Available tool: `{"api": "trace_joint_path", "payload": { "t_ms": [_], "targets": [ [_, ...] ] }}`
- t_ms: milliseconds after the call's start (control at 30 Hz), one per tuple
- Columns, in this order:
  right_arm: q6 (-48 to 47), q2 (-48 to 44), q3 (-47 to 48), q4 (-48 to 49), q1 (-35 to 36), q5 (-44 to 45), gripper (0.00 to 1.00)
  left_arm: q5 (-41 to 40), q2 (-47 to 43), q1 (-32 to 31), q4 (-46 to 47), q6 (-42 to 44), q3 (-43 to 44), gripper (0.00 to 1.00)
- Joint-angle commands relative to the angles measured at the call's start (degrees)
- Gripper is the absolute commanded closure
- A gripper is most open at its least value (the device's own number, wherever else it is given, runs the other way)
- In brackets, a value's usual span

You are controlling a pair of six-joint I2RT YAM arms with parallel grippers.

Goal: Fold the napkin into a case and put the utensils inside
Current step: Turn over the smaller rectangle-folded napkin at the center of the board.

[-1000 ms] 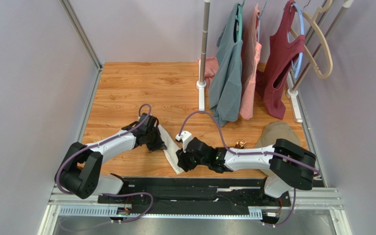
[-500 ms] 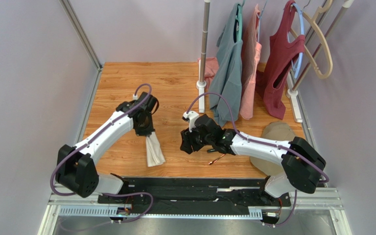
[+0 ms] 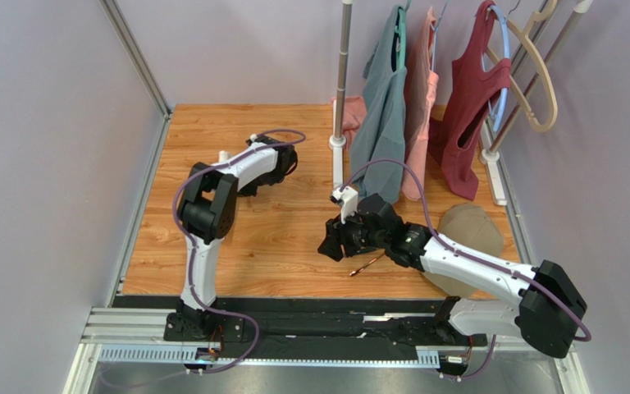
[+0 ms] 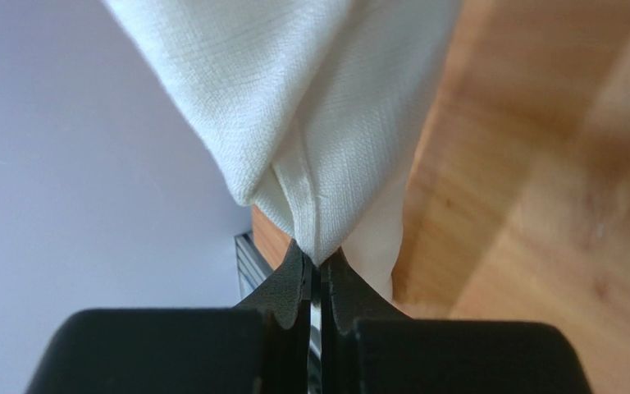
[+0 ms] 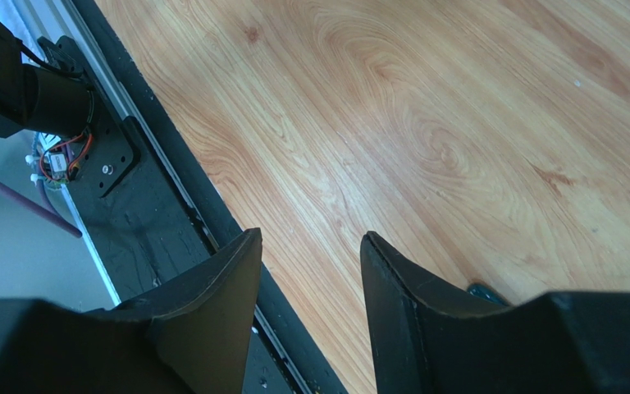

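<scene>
The napkin (image 4: 294, 107) is a white woven cloth, bunched, and my left gripper (image 4: 318, 261) is shut on a fold of it. From above, that gripper (image 3: 259, 177) sits at the far middle-left of the table, tucked under its own forearm, which hides the napkin. My right gripper (image 3: 331, 246) hovers open above the table's middle, its jaws (image 5: 310, 240) holding nothing. One of the utensils (image 3: 365, 264), slim and dark with a copper end, lies on the wood just in front of it. A dark tip of the utensil (image 5: 482, 291) peeks past the right finger.
A clothes rack with hanging garments (image 3: 392, 107) stands at the back right, its pole base (image 3: 337, 160) on the wood. A tan cap (image 3: 467, 226) lies at the right, under the right arm. The black rail (image 3: 326, 308) runs along the front edge.
The right gripper rose away from the napkin and drew back a little to the right. The left arm lifted the napkin from the front and swung it to the far side.
</scene>
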Motion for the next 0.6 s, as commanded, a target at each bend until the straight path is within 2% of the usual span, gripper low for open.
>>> {"api": "trace_joint_path", "payload": {
  "t_ms": [0, 133, 300, 433, 567],
  "targets": [
    [-0.9, -5.0, -3.3, 0.4, -2.6, -2.6, 0.48, -17.6, 6.2, -2.6, -21.5, -4.3, 6.4, 1.00],
    [-2.1, -6.7, -5.2, 0.5, -3.5, -2.0, 0.48, -18.2, 13.2, -7.0, -21.9, -2.0, 12.9, 1.00],
    [-2.1, -8.2, -6.0, 0.6, -3.4, -1.2, 0.47, -15.4, 21.3, -9.5, -22.0, -2.2, 17.2, 1.00],
    [-1.6, -9.0, -6.1, 0.1, -3.4, -0.5, 0.46, -12.5, 23.5, -10.8, -22.0, -3.9, 19.2, 1.00],
    [-1.0, -8.9, -6.5, 0.3, -3.5, -0.7, 0.46, -11.0, 21.7, -11.8, -21.8, -6.5, 18.1, 0.87]
  ]
}}
